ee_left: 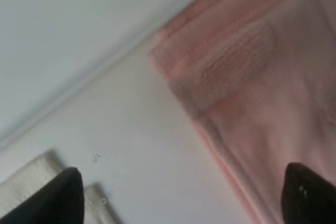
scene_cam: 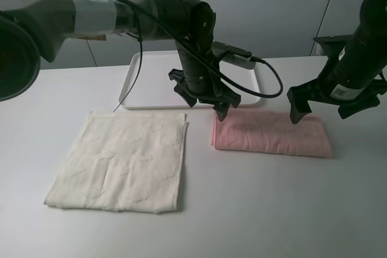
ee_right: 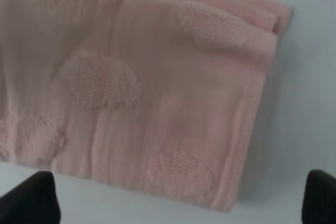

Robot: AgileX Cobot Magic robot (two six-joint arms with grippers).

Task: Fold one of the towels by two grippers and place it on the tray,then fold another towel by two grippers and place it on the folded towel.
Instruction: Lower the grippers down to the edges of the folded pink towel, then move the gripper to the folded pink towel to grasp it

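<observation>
The pink towel (scene_cam: 272, 132) lies lengthwise just before the tray (scene_cam: 151, 98); left jaws hang over one end, right jaws over the other, both spread apart.

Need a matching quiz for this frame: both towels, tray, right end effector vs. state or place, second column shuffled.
Column A
1. pink towel
2. tray
3. cream-white towel
4. right end effector

Column B
a. spread flat, unfolded
b. folded, lying on the table
c. open, above the pink towel
d. behind both towels, holding neither

Pairs: 1-b, 2-d, 3-a, 4-c
</observation>
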